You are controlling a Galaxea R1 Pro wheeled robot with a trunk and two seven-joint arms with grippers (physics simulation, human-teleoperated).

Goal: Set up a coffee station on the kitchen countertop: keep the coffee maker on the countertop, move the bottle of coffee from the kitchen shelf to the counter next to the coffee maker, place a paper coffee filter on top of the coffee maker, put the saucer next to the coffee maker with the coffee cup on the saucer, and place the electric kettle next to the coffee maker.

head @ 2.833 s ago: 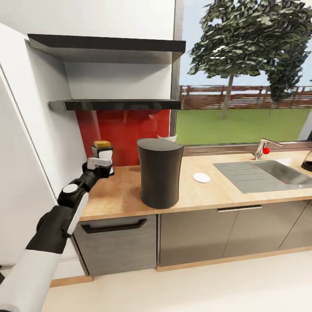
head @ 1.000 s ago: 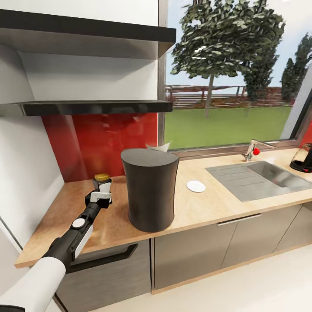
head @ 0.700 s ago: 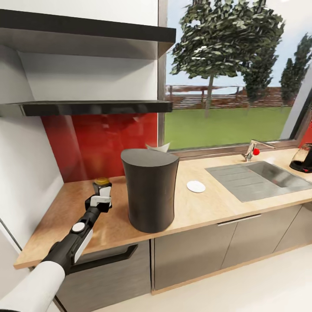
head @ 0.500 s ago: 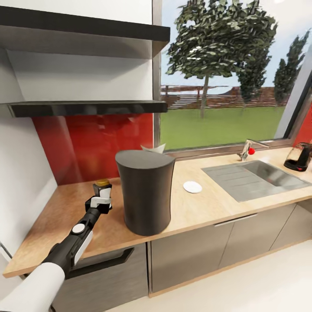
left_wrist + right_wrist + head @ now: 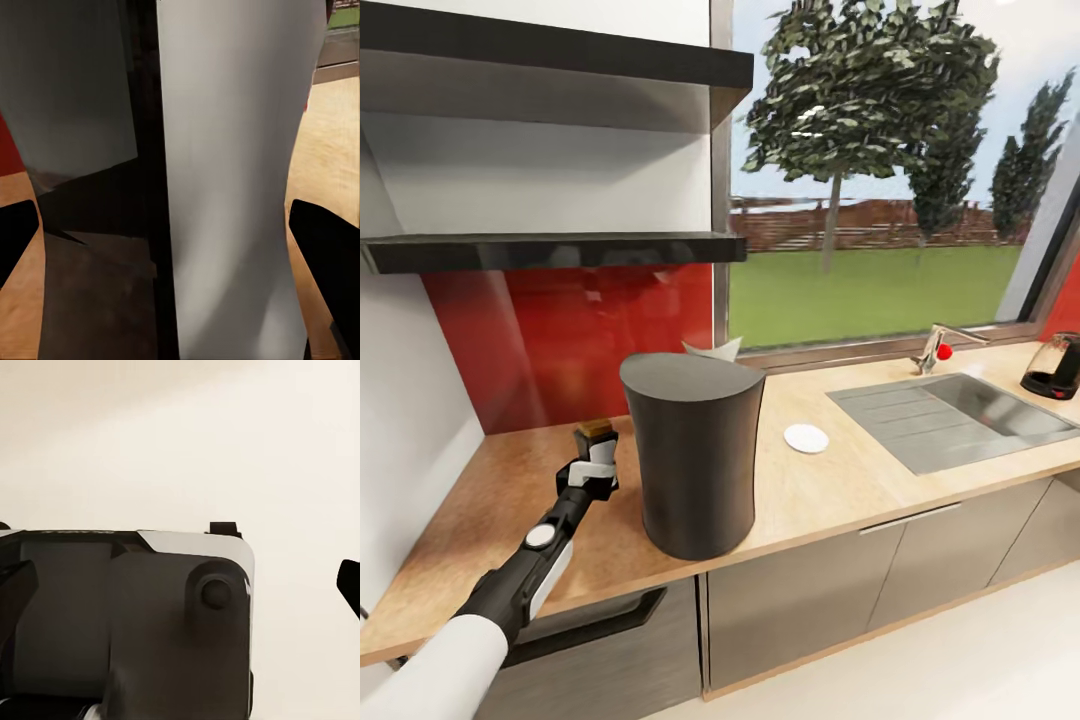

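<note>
Left tool pinching the bottle of coffee around its body, brown-orange cap showing just above the fingers; in the left wrist view the bottle's white label and dark side sit between the two dark fingertips. Bottle is low over the desk, just beside the coffee maker on its shelf-ward side; whether its base touches the wood I cannot tell. Coffee maker stands on the desk, a white paper point peeking up behind its top. Saucer lies flat on the desk on the coffee maker's sink-ward side, near it. Electric kettle is well apart from the coffee maker, beyond the sink. Coffee cup not made out. Right tool: the right wrist view gives part of the robot's body against a pale surface and a dark fingertip at each side edge; the fingers are spread wide apart. Judgement: the step in hand is setting the bottle down. To do it well, keep it upright, lower until the base sits flat on the wood, spread the fingers only then, and draw the arm back away from the coffee maker so the fingers do not tip the bottle or nudge the appliance.
</note>
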